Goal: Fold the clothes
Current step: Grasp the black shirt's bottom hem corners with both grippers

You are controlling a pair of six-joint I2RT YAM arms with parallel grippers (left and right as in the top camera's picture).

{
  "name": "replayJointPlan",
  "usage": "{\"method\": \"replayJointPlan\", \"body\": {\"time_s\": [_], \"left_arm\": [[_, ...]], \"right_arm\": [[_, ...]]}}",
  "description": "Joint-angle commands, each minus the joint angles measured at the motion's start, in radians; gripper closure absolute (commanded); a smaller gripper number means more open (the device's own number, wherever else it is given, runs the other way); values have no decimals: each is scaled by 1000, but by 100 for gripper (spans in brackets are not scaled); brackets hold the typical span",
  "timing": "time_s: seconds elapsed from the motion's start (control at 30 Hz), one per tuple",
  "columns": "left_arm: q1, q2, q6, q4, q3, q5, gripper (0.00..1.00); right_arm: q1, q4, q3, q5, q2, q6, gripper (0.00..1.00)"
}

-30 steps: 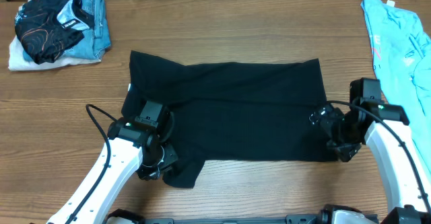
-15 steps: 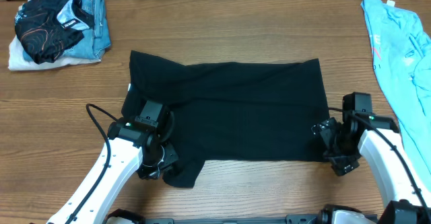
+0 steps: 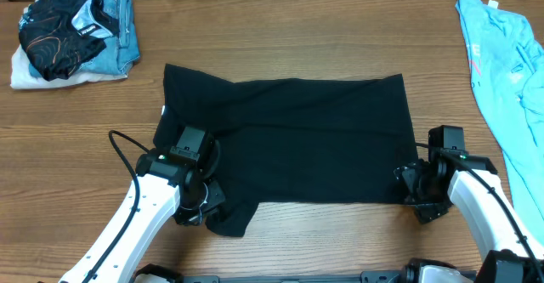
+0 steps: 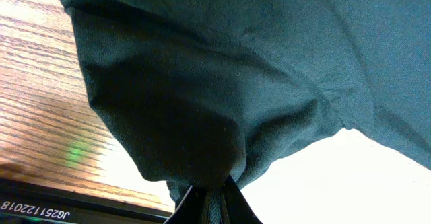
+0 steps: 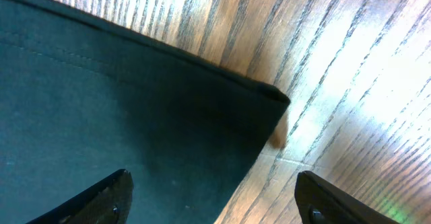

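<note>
A black garment lies spread flat on the wooden table. My left gripper is shut on its front left corner, pinching a bunched fold of black cloth between the fingers. My right gripper is open, low over the garment's front right corner. In the right wrist view its two fingers straddle the cloth edge, one over fabric, one over bare wood.
A pile of folded clothes, with a black patterned item on top, sits at the back left. A light blue garment lies along the right edge. The table's front edge runs just behind both arms.
My right gripper has moved forward and slightly left, down to the garment's front right corner. The left arm and the garment have not moved.
</note>
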Motion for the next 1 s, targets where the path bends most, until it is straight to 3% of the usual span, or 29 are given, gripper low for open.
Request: {"method": "replayJointPlan", "body": {"time_s": [0.0,0.17,0.43,0.57,0.77,0.87,0.97], "left_arm": [[-2,3,20,8,16,-14,93],[-2,3,20,8,16,-14,94],[-2,3,20,9,16,-14,94],[-2,3,20,11,16,-14,96],[-2,3,19,21,17,-14,96],[-2,3,19,10,26,-14,96],[-2,3,20,-24,72,-14,96]], "right_arm": [[-3,12,-35,14,-5,15,20],[-3,43,-64,14,-2,15,22],[-3,72,-64,14,-1,14,40],[-3,72,-64,14,-1,15,67],[-3,70,-64,14,-1,39,76],[-3,56,-52,18,-1,42,93],[-3,2,-7,31,-1,43,96]]}}
